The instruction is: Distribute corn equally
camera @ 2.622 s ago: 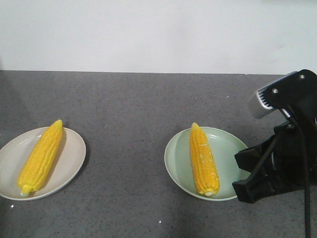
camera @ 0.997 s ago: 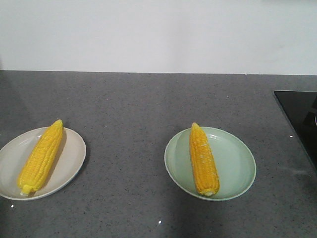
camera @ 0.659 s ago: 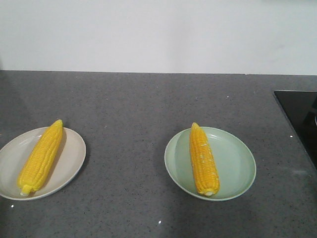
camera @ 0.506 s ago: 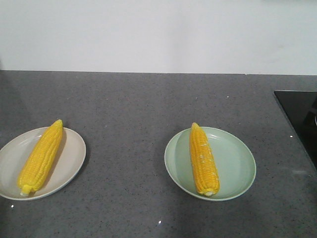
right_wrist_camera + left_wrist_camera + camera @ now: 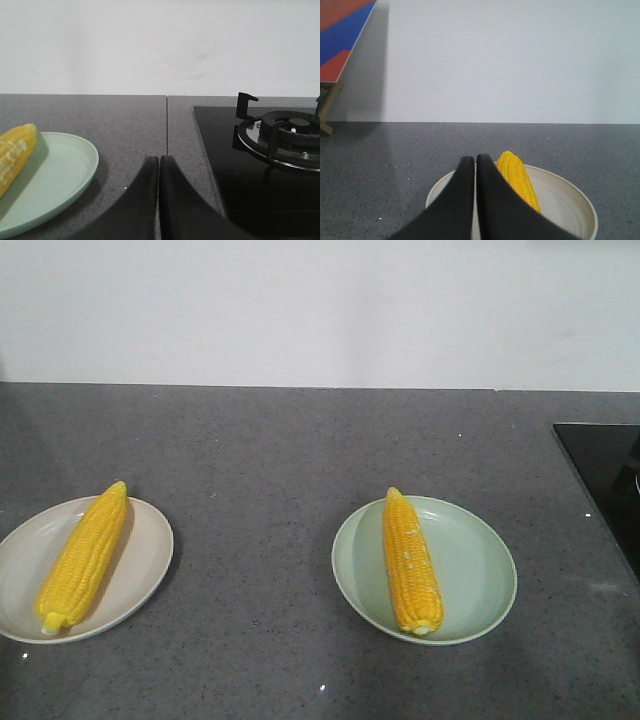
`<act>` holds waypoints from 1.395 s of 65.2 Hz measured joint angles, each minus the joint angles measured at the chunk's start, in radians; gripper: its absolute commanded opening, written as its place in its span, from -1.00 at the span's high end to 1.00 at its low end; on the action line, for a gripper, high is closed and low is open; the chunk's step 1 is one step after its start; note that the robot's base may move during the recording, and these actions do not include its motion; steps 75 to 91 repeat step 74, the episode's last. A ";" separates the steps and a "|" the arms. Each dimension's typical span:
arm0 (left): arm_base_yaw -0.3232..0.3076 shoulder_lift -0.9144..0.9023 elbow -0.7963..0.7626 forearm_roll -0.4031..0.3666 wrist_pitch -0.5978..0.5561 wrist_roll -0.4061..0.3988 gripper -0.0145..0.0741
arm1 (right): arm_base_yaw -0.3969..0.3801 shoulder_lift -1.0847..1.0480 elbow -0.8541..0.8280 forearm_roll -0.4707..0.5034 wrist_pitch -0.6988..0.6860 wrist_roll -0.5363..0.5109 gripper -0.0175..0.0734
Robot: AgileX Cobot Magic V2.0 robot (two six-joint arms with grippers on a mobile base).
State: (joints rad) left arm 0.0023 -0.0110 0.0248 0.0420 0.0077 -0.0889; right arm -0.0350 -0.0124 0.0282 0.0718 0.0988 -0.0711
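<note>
One corn cob (image 5: 83, 558) lies on the beige plate (image 5: 140, 570) at the desk's (image 5: 270, 470) left, another cob (image 5: 411, 560) on the green plate (image 5: 475, 570) right. Left claw (image 5: 475, 165) and right claw (image 5: 159, 164) are both closed, gripping nothing.

One yellow corn cob (image 5: 83, 556) lay slantwise on the beige plate (image 5: 140, 570) at the near left, pointed tip toward the far side. A second cob (image 5: 410, 560) lay on the pale green plate (image 5: 475, 565) right of centre, tip pointing far.
</note>
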 measured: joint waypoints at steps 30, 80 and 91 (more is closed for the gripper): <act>0.000 0.000 0.000 0.000 0.000 0.000 0.69 | -0.002 0.000 0.001 0.000 -0.006 0.024 0.63; 0.000 0.000 0.000 0.000 0.000 0.000 0.69 | -0.002 0.000 0.001 0.000 -0.006 0.024 0.63; 0.000 0.000 0.000 0.000 0.000 0.000 0.69 | -0.002 0.000 0.001 0.000 -0.006 0.024 0.63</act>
